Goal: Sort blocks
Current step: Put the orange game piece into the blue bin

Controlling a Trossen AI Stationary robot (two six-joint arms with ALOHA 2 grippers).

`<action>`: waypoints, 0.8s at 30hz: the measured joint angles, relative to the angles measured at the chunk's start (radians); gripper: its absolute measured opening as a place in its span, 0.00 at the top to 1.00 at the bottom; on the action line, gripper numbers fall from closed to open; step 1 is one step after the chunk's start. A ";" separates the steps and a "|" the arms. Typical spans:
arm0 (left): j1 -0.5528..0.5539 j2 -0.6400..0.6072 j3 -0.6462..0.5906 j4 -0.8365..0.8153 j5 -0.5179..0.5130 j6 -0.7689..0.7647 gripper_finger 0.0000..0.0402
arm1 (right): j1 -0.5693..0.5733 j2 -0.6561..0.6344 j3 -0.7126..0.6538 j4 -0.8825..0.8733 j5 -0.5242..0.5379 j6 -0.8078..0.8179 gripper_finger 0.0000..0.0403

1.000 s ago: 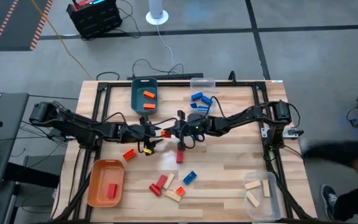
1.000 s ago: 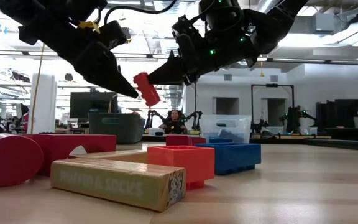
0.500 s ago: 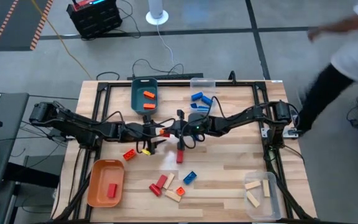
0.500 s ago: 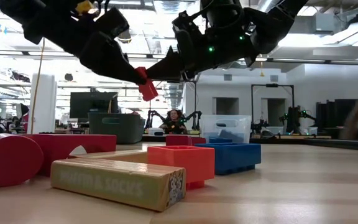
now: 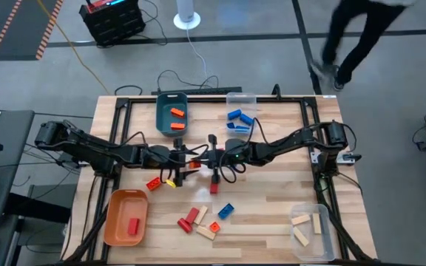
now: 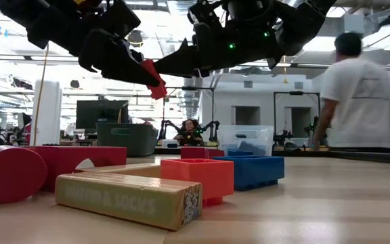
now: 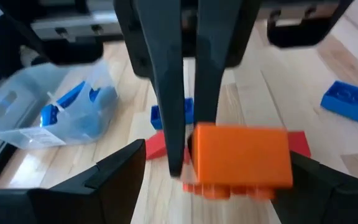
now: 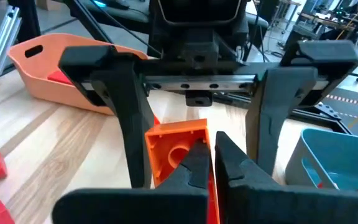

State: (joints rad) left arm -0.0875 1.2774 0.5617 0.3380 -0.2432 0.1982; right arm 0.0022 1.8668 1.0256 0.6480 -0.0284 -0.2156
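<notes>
The two arms meet over the middle of the table (image 5: 272, 192). The right hand (image 8: 211, 149) reaches in from 3 o'clock with its fingers together, clamped on one edge of an orange block (image 8: 173, 146). The left hand (image 7: 216, 163) comes from 9 o'clock with its fingers wide apart, one on each side of that block. Whether they touch it I cannot tell. In the low view the block hangs well above the table, between the two hands.

Other blocks are already in bins:
- Teal bin (image 5: 161, 118), at 12 o'clock: two orange blocks (image 5: 177, 113).
- Clear bin (image 5: 251, 98), just beside it at 1 o'clock: blue blocks (image 5: 235, 115).
- Orange bin (image 5: 115, 214), at 8 o'clock: one red block (image 5: 132, 226).
- Clear bin (image 5: 324, 240), at 4 o'clock: three wood blocks (image 5: 300, 219).

Loose blocks lie on the table:
- A red one (image 5: 154, 183) below the left hand.
- A red one (image 5: 214, 185) below the right hand.
- Near 6 o'clock, a cluster of a blue one (image 5: 225, 210), two red ones, two wood ones and an orange-red one (image 5: 206, 232).

A person (image 6: 357, 95) in a white shirt stands in the room beyond the table.
</notes>
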 joint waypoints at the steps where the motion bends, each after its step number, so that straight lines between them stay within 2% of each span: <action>1: 0.000 0.000 0.000 0.011 0.000 0.001 0.27 | 0.003 0.000 0.000 0.003 0.000 0.002 0.98; 8: 0.000 0.000 0.000 0.020 0.000 0.002 0.30 | 0.011 0.000 0.000 0.042 0.000 0.000 0.95; 18: -0.002 0.000 0.000 0.005 0.005 -0.008 0.56 | 0.010 -0.006 0.000 0.036 0.002 -0.002 0.84; 21: -0.002 0.000 0.000 -0.009 0.003 -0.015 0.64 | 0.004 -0.034 0.000 -0.022 0.013 -0.003 0.80; 24: -0.001 -0.013 0.000 -0.051 -0.005 -0.044 0.66 | -0.002 -0.082 0.000 -0.145 0.029 -0.003 0.75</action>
State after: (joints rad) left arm -0.0883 1.2640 0.5617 0.2866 -0.2486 0.1545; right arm 0.0006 1.7843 1.0256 0.5027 0.0007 -0.2188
